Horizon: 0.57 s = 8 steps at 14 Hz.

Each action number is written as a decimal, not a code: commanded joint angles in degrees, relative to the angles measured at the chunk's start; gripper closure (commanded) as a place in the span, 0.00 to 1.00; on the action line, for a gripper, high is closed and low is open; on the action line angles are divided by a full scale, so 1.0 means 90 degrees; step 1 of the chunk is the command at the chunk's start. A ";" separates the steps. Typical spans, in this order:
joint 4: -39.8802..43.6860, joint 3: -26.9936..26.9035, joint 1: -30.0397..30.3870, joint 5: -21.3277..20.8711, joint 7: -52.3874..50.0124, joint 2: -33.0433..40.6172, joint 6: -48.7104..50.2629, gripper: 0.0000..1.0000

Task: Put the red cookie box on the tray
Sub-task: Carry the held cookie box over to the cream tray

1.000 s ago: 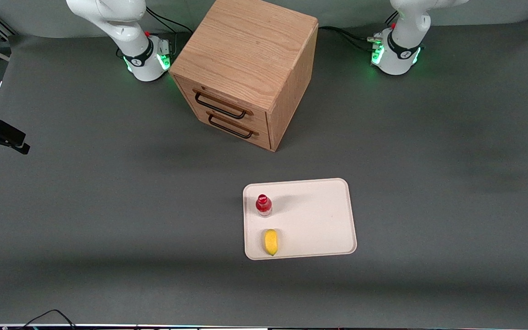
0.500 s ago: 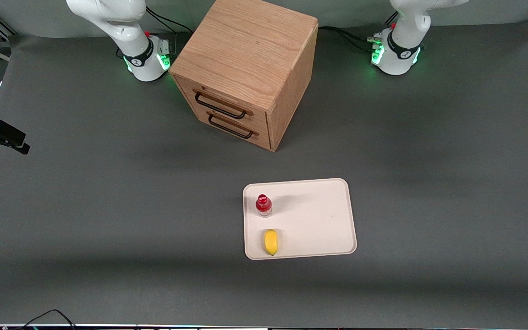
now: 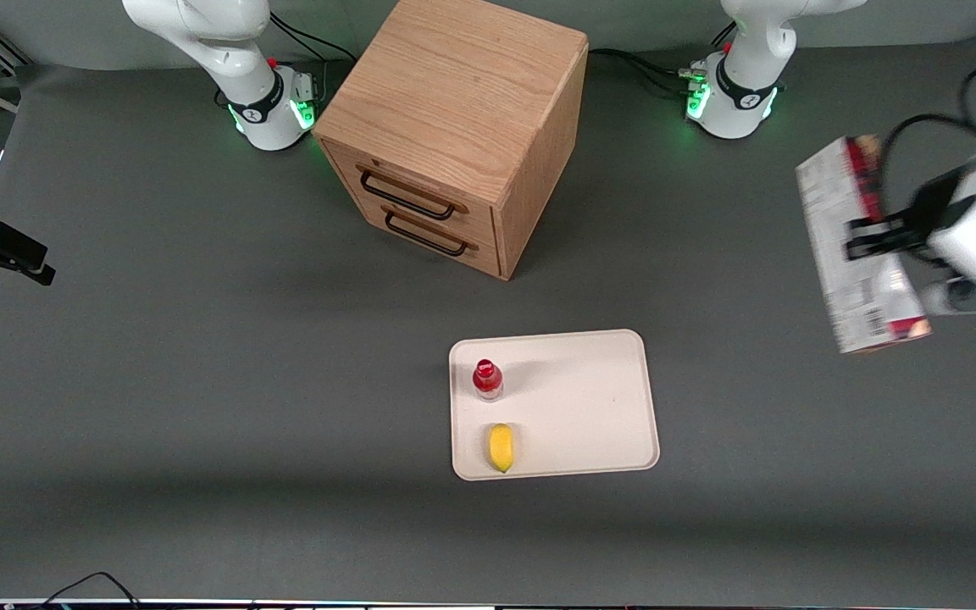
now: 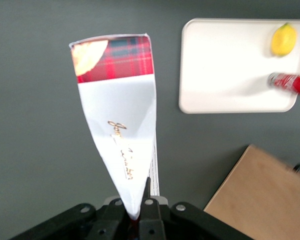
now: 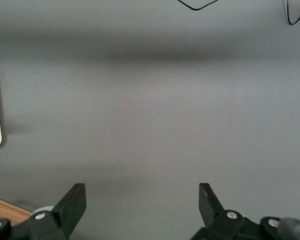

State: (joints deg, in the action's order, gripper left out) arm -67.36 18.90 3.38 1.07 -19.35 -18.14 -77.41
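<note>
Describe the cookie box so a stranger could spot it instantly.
Start at the wooden cabinet, then look toward the working arm's end of the table. There the gripper holds the cookie box in the air, well off the tray. It is long, narrow, grey-white with red edges.

red cookie box (image 4: pixel 121 135): gold cursive script on its white face, not legible
grey-white side (image 3: pixel 845 254): fine print, too blurred to read

One red cookie box (image 3: pixel 856 246) clamped in the one working gripper (image 3: pixel 873 237), one tray (image 3: pixel 590 398) well apart from that gripper, one red-capped bottle (image 3: pixel 487 379), one lemon (image 3: pixel 500 447), one wooden cabinet (image 3: pixel 454 127), two drawers, two handles.
</note>
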 commanded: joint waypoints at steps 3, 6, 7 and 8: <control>-0.1294 0.1160 0.0093 -0.0537 -0.0799 -0.0853 -0.2323 1.00; -0.1324 0.1455 0.0083 -0.1191 -0.0799 -0.1625 -0.2929 1.00; -0.1353 0.1484 0.0074 -0.1406 -0.0799 -0.1859 -0.3202 1.00; -0.1431 0.1484 0.0045 -0.1602 -0.0799 -0.2103 -0.3524 1.00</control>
State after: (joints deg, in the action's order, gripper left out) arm -80.14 30.98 3.23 -9.97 -25.69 -34.19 -105.66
